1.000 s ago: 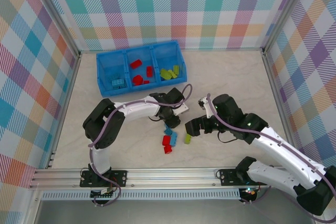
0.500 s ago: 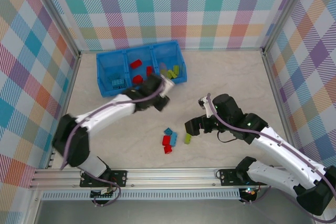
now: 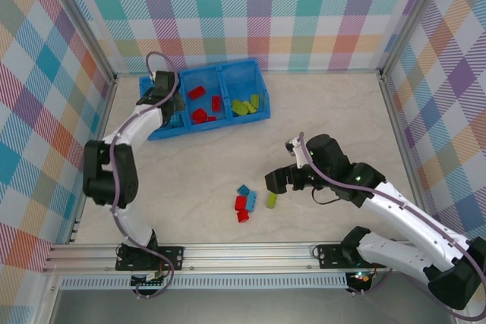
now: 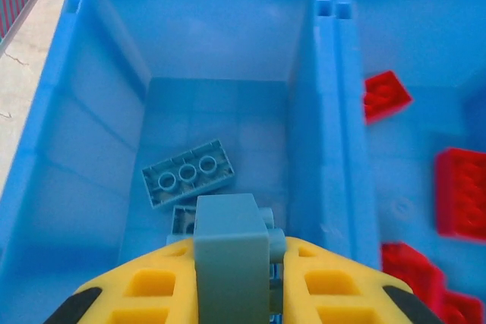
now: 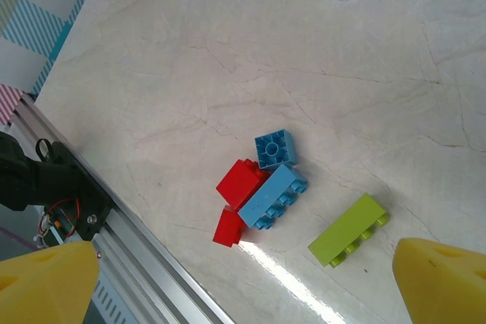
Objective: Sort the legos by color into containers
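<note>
From where I stand, the sorting looks well along but not finished. The long blue tray (image 3: 228, 124) sits at the far left of the bench (image 3: 334, 111), and its colours are kept apart. There are light blue bricks (image 4: 188, 174) in the left compartment (image 4: 99, 119), red bricks (image 3: 200, 116) in the middle compartment (image 3: 205, 81) and lime green bricks (image 3: 244, 105) in the right compartment (image 3: 241, 80). The left claw (image 4: 241, 286) hangs over the left compartment with its yellow fingers (image 4: 152, 287) pinching a light blue brick (image 4: 230, 237). It holds the brick above the ones lying at the bottom, so that piece looks ready to drop where it belongs. What is left lies in a small cluster out in the middle of the bench. A small square blue brick (image 5: 274, 148) touches a longer blue brick (image 5: 273, 196), with two red pieces (image 5: 241, 182) tucked against them. A lone lime green brick (image 5: 348, 230) lies just beside them, not touching. The right claw (image 3: 276, 184) hovers above that cluster, spread wide with nothing in it. By my count, five pieces need moving after the one in hand. I can make out no brand, label or lettering on the tray, the bricks or the claws, and anything on the studs is too small to read.
</note>
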{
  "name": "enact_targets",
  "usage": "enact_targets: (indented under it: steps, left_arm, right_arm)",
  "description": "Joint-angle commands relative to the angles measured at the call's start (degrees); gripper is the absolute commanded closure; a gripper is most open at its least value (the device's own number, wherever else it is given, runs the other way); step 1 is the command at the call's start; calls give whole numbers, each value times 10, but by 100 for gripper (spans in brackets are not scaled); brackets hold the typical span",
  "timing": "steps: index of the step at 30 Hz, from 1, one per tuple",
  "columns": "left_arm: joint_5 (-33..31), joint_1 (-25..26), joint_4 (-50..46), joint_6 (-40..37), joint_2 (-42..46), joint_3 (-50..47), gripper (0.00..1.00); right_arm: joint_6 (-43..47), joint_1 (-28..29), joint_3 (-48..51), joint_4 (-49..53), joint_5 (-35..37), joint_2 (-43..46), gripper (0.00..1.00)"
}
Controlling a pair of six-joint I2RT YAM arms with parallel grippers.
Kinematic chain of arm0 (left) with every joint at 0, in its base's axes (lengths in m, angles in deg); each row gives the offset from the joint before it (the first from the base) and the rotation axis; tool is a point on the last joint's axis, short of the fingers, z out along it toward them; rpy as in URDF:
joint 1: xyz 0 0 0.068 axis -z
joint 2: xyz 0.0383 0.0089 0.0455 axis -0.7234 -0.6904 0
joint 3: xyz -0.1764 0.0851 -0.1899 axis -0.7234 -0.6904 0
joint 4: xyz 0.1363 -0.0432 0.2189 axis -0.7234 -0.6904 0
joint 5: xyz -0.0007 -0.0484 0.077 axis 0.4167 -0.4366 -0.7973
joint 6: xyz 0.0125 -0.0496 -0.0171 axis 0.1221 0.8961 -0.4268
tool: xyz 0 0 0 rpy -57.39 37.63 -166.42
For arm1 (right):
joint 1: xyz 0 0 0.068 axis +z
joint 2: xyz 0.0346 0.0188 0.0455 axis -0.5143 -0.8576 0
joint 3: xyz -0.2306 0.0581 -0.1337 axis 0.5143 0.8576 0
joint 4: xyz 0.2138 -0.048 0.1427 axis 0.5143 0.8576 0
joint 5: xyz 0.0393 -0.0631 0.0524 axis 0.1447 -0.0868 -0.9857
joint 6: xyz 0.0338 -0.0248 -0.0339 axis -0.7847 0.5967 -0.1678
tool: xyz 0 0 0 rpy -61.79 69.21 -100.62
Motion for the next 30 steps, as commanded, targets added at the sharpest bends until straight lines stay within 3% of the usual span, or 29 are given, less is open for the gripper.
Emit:
enact_targets:
  steps: [1, 3, 5, 9, 13, 16, 21, 27, 30]
  left_arm:
    - [-39, -15, -24, 38, -13, 56, 68]
    - [-33, -17, -13, 36, 2, 51, 50]
    - [-24, -18, -8, 36, 29, 40, 42]
    - [43, -18, -10, 51, 120, -7, 39]
    - [196, 5, 4, 42, 273, -93, 39]
    - [242, 80, -6, -80, 373, -129, 37]
    - [332, 191, -136, -340, 465, -163, 28]
    - [419, 283, -261, -562, 547, -247, 18]
    - [485, 297, -258, -633, 575, -298, 4]
  right_arm:
    - [-28, 3, 7, 13, 18, 14, 0]
    - [-55, 3, 12, 18, 35, 13, 0]
    - [-84, 3, 19, 14, 45, 10, 1]
    - [-162, 6, 42, -7, 80, -5, 5]
    - [-260, 10, 67, 20, 159, -25, 9]
    - [-274, 15, 74, 24, 163, -63, 10]
    - [-270, 41, 62, 6, 159, -146, 12]
    - [-278, 65, 53, -66, 131, -233, 19]
    - [-282, 70, 59, -115, 102, -277, 22]
